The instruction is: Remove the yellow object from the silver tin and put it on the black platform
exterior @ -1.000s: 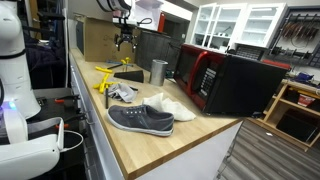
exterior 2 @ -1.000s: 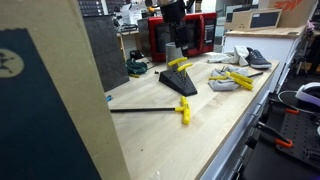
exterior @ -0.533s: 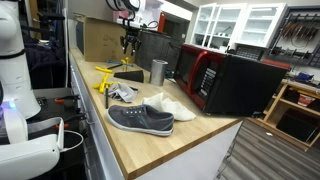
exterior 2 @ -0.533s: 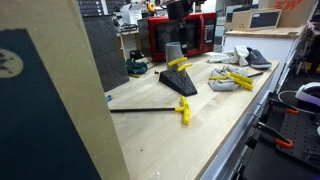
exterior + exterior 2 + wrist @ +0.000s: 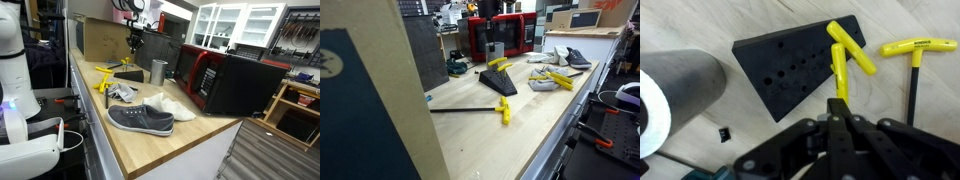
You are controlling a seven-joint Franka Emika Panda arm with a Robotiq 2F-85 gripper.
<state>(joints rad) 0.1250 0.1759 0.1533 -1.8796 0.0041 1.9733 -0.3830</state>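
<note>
The silver tin (image 5: 158,71) (image 5: 493,50) stands upright on the wooden counter; in the wrist view it fills the left edge (image 5: 675,95). Beside it lies the black platform (image 5: 128,75) (image 5: 501,83) (image 5: 790,65), a wedge-shaped slab with small holes. A yellow T-handled object (image 5: 107,69) (image 5: 500,65) (image 5: 850,48) stands in the platform, its shaft down in a hole. My gripper (image 5: 135,40) (image 5: 490,25) (image 5: 840,118) hangs in the air above the platform and tin. Its jaws are shut, with nothing seen between them.
A second yellow T-handle tool (image 5: 915,47) (image 5: 555,78) lies on the counter near the platform, and another with a long black shaft (image 5: 505,110) lies nearer the front. A grey shoe (image 5: 140,118), a white cloth (image 5: 172,104) and a black-and-red microwave (image 5: 225,80) stand further along.
The jaws have gone from wide open to shut. The gripper has dipped and drifted slightly towards the tin. The yellow object stays on the platform.
</note>
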